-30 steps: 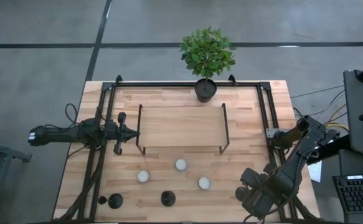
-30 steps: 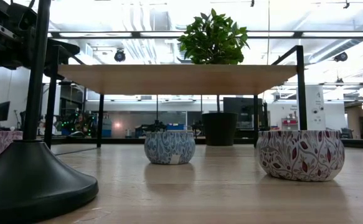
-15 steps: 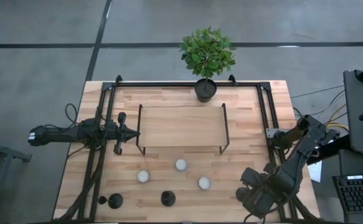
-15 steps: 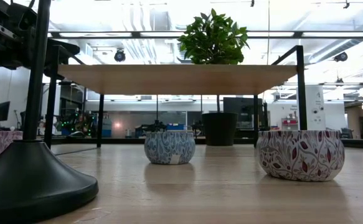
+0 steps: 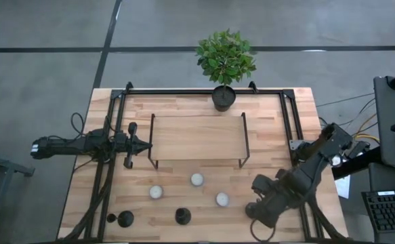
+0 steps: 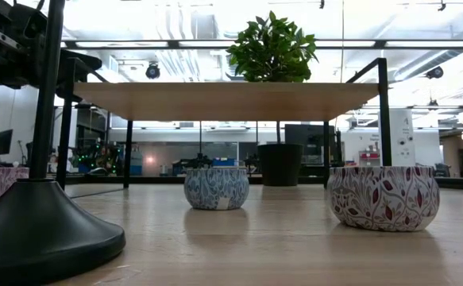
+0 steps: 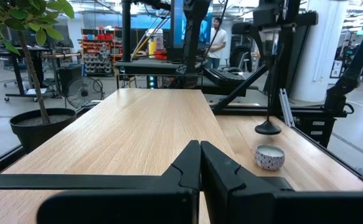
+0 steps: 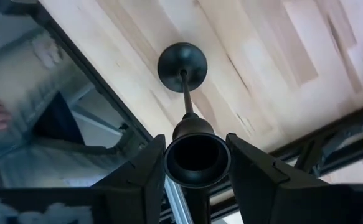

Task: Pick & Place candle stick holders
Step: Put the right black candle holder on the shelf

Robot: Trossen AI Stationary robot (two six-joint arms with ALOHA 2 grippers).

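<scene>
One holder (image 8: 190, 146) is clamped in the right gripper (image 5: 261, 210) near the table's right front, two holders (image 5: 125, 219) (image 5: 182, 216) wait at the near edge, and the left gripper (image 7: 200, 163) idles closed.

Right arm reached in from the table's right edge toward the near side, wrist angled down, right gripper (image 8: 197, 163) fingers clamped on a candle stick holder (image 8: 195, 149). Left arm sat parked at the left edge, left gripper (image 7: 200, 168) fingers closed together.
</scene>
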